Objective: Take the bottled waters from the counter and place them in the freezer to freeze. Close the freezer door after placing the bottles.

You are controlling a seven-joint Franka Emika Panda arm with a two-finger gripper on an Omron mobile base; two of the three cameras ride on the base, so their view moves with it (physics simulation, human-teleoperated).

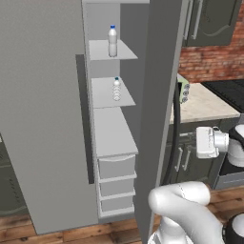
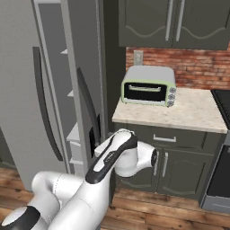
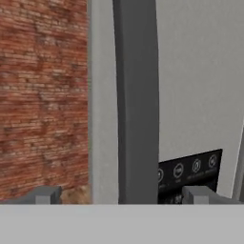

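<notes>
With both bottled waters (image 1: 112, 42) shelved, the spread, empty pincer (image 3: 121, 194) faced the freezer door (image 3: 190, 86) handle (image 3: 137, 95); pushing it shut seemingly remained.

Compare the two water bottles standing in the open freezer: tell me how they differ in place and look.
The upper bottle stands on the top shelf; the lower bottle stands one shelf down. The upper bottle looks whiter and more solid, the lower bottle clearer and ribbed. The upper bottle appears a little taller in the left base view, though it may only be the angle. Both are upright, blue-capped, and sit toward the front of the freezer.
</notes>
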